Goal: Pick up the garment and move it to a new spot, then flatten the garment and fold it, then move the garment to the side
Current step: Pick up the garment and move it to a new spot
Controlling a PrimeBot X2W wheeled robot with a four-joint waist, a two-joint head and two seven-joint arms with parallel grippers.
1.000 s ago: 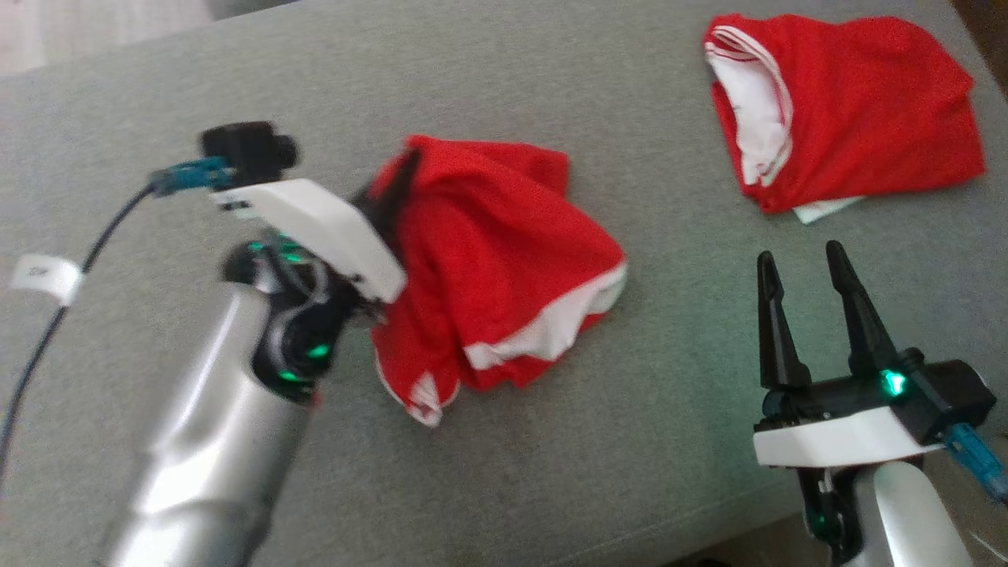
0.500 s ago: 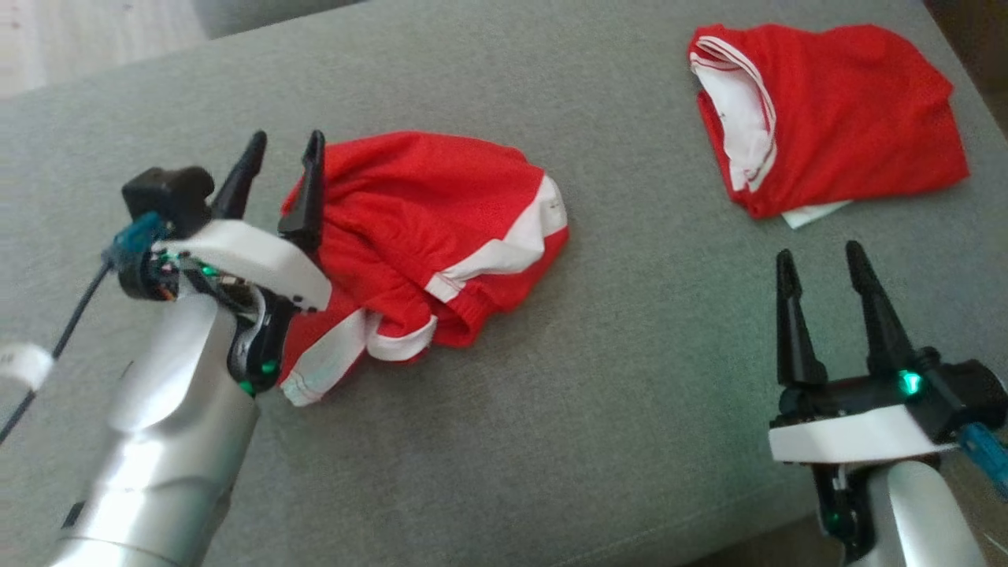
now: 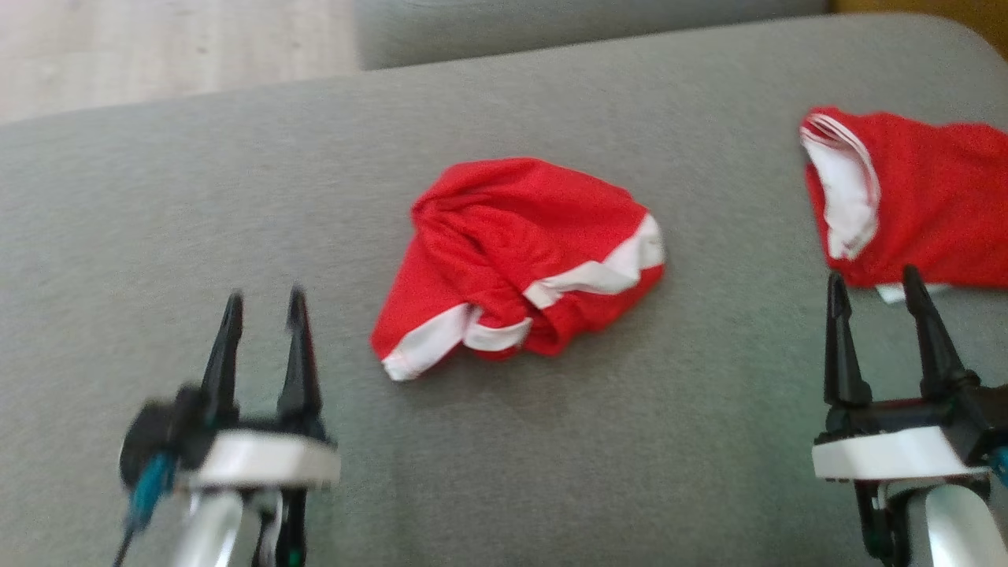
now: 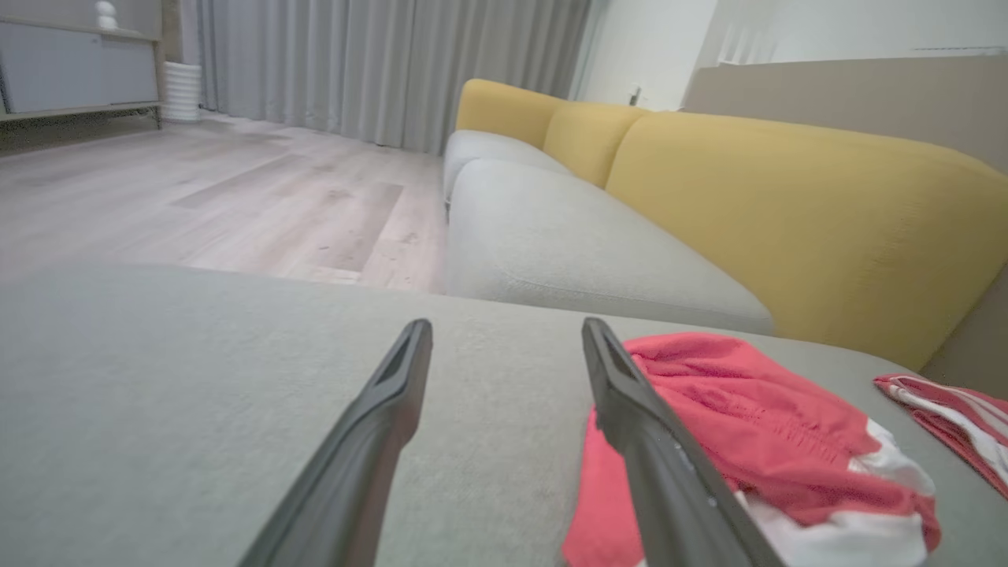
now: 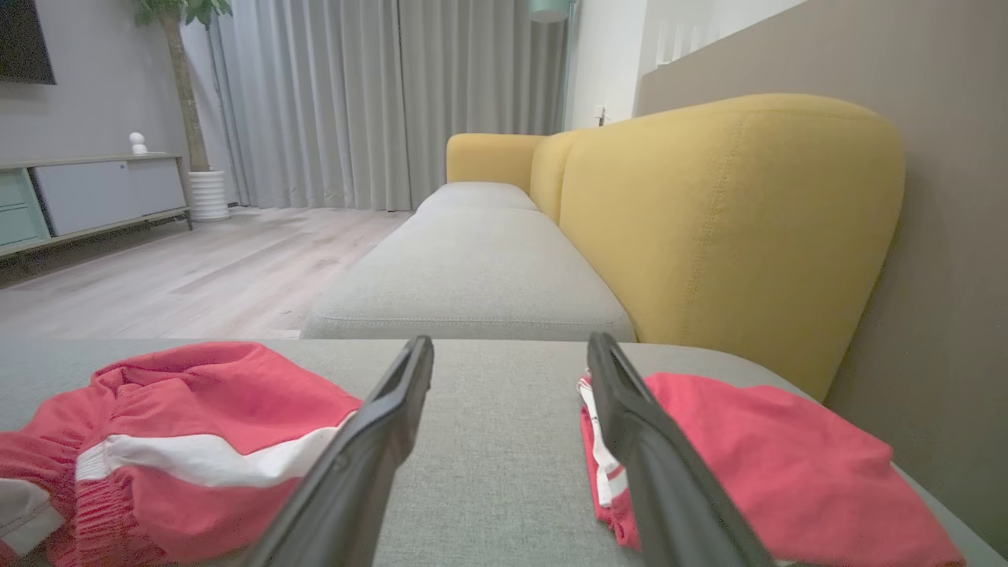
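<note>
Here grey cushion bears crumpled garment; left claw, right claw agape, empty; wood floor beyond.

Left end effector and right end effector both point forward, fingers spread, empty.

The grey upholstered seat carries a crumpled red garment (white-banded) near its middle, and a second red garment well apart, rightward.

Soft, even indoor light. The head view is smeared, worst at the left pincer. Right of it the red garment casts a faint shadow. Wrist-view fingers blur near the lens.
</note>
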